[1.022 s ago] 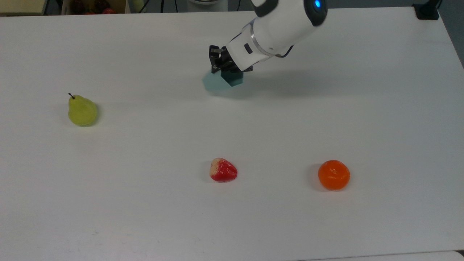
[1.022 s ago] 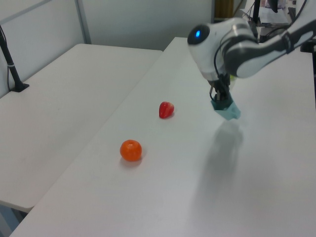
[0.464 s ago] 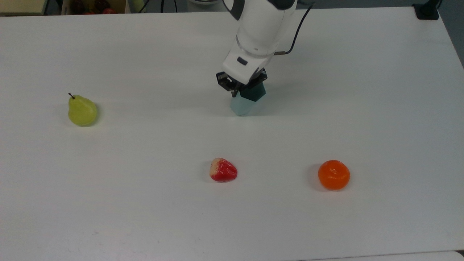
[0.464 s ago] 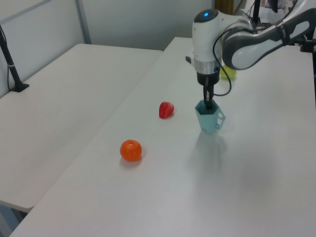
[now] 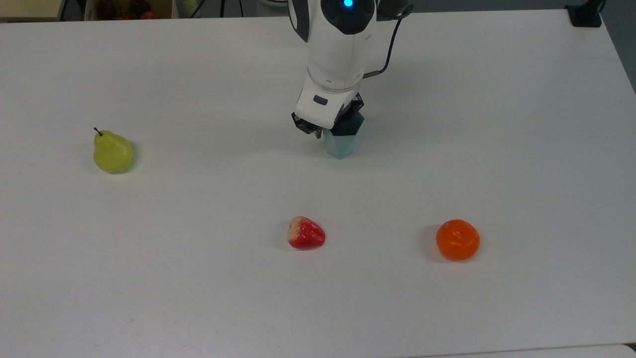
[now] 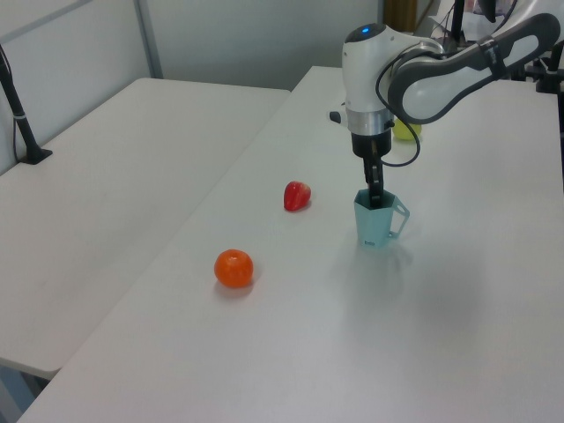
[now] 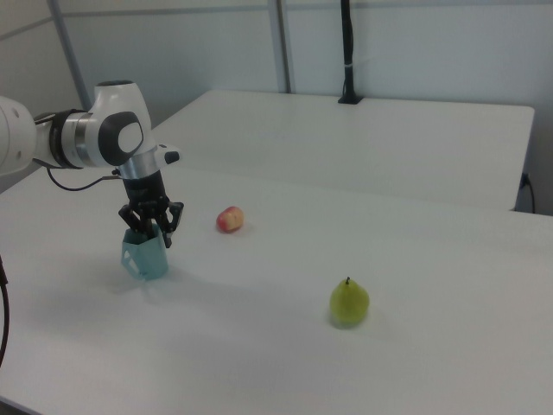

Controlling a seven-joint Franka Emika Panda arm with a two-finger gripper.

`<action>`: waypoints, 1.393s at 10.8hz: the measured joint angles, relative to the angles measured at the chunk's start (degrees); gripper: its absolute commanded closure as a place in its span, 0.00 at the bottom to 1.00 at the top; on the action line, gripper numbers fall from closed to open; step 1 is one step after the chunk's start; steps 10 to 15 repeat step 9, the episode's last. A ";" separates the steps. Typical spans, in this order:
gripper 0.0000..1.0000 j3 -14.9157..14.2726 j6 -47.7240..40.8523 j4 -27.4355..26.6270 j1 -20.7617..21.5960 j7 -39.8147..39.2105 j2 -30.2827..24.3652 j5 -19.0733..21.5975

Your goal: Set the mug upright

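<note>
1. Fruit lies nearest in the top view: a strawberry [image 5: 306, 233] and an orange [image 5: 457, 240], both well in front of the mug, and a pear [image 5: 112, 152] far to the top view's left of the mug.
2. Behind them the mug [image 5: 342, 139] stands on the white table [image 5: 497, 149], mouth up, its base seeming to rest on the surface. In the left view a small handle shows on the mug's side away from the strawberry.
3. Above the mug the gripper [image 6: 375, 187] points straight down, with its fingers opening at the mug's rim, one finger reaching inside the cup.
4. I judge the mug light, stiff and smooth, so it may slip or tip easily. The rim wall is a good place to hold; the facets give flat faces for the pads.
5. Half a second ago the mug was tilted a little and sat nearer the pear; one second ago it hung tipped over under a slanted wrist. Now it is upright and the arm is vertical.
</note>
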 measured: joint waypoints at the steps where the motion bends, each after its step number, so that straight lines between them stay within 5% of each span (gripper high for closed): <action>1: 0.00 0.00 0.00 0.25 -0.22 0.01 -0.14 0.25; 4: 0.00 -0.03 -2.56 0.79 -0.99 2.17 -3.35 0.28; 9: 0.00 -0.36 -14.34 1.49 -7.23 11.25 -16.70 0.37; 15: 0.00 -0.36 -14.34 1.49 -7.23 11.25 -16.70 0.37</action>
